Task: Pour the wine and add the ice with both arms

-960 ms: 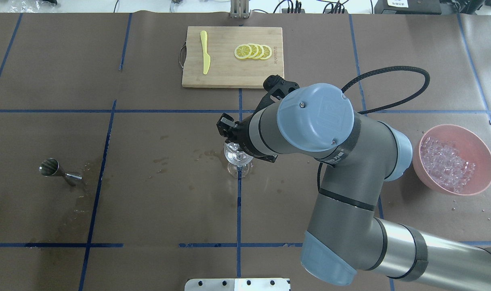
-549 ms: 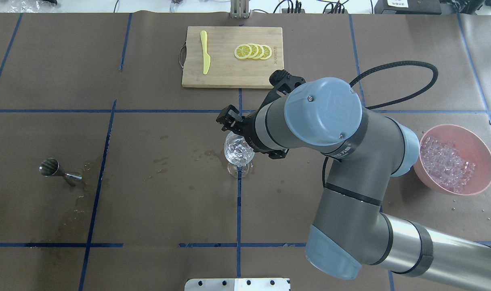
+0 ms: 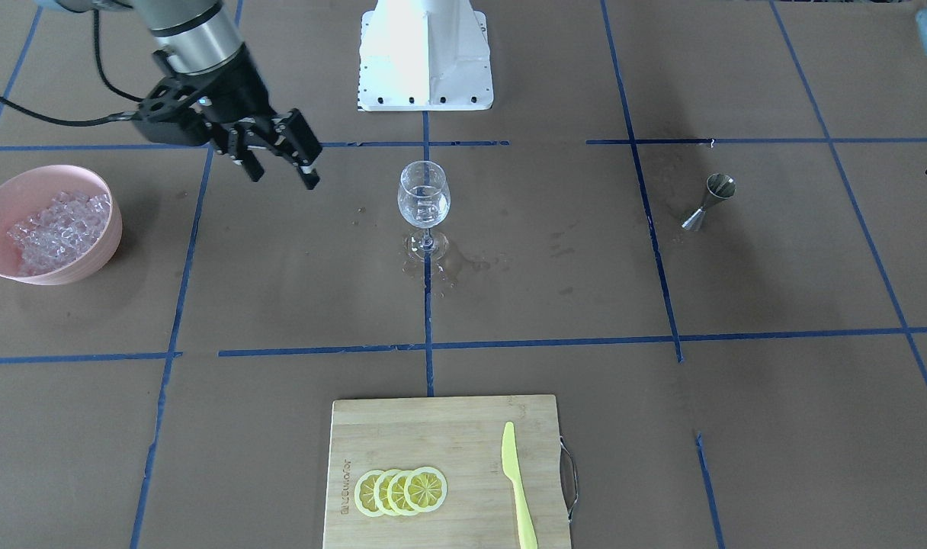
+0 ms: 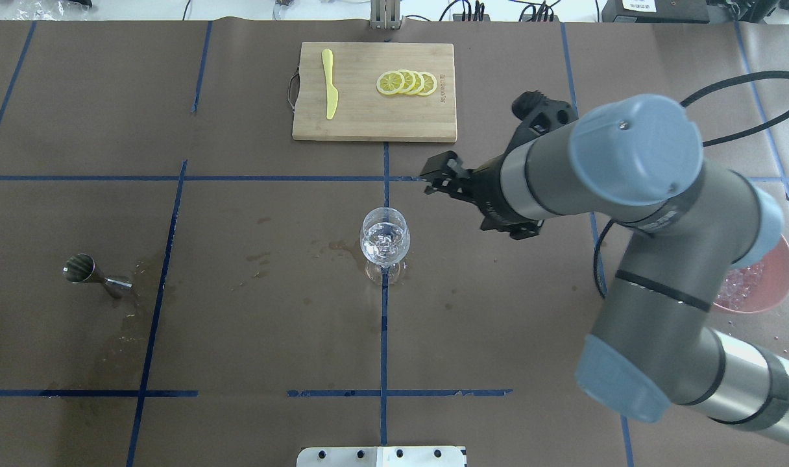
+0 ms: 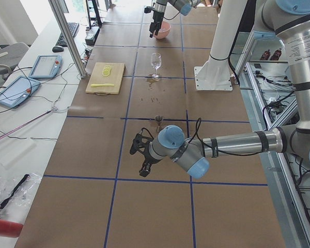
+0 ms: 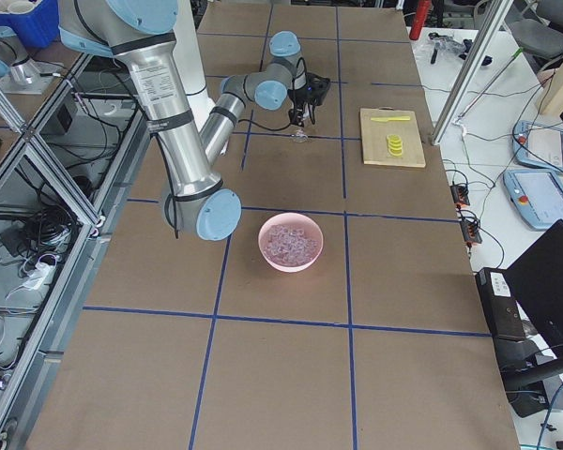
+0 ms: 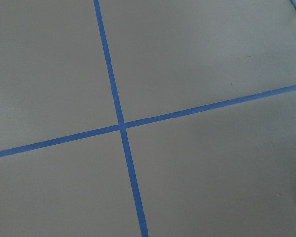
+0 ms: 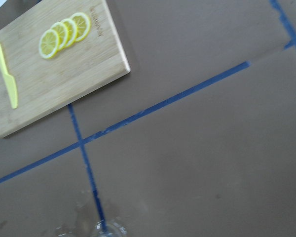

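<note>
The wine glass (image 4: pixel 385 241) stands at the table's middle, upright, with a few ice cubes in its bowl; it also shows in the front view (image 3: pixel 424 198). My right gripper (image 4: pixel 435 179) hovers up and to the right of the glass, apart from it, open and empty; the front view (image 3: pixel 280 174) shows its fingers spread. The ice (image 3: pixel 56 223) is heaped in a pink bowl (image 3: pixel 90 263), which my right arm partly hides in the overhead view (image 4: pixel 780 285). My left gripper (image 5: pixel 142 155) hangs over bare table far to the left; it is open.
A steel jigger (image 4: pixel 86 271) stands at the left on a wet stain. A bamboo cutting board (image 4: pixel 368 117) at the far middle holds lemon slices (image 4: pixel 406 83) and a yellow knife (image 4: pixel 329 84). Blue tape lines cross the brown table cover.
My right gripper has moved from right above the wine glass to the right and away from it. The glass with its ice cubes now stands uncovered.
</note>
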Motion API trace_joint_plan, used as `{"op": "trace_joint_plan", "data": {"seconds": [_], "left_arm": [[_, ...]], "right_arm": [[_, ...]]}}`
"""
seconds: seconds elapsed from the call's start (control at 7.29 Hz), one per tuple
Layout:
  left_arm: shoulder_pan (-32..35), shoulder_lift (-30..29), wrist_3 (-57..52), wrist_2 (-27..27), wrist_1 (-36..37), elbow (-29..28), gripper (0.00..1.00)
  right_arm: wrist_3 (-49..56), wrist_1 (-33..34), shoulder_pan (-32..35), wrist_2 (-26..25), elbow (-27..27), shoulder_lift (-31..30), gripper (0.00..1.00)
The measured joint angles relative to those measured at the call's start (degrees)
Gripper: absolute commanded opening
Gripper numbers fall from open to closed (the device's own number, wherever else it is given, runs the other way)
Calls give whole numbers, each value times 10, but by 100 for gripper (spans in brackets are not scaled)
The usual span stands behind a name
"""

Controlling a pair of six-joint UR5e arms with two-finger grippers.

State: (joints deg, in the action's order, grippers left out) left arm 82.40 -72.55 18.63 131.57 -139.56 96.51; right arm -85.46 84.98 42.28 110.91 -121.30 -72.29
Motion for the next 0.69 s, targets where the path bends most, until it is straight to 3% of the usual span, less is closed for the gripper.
{"op": "trace_joint_plan", "data": {"seconds": [0.27, 0.69], "left_arm": [[0, -2, -1, 0, 1, 0, 100], [-1, -8, -3, 0, 6, 0, 100]], "right_arm": [[231, 2, 121, 77, 7, -100, 100], [633, 8, 321, 164, 75, -211, 100]]}}
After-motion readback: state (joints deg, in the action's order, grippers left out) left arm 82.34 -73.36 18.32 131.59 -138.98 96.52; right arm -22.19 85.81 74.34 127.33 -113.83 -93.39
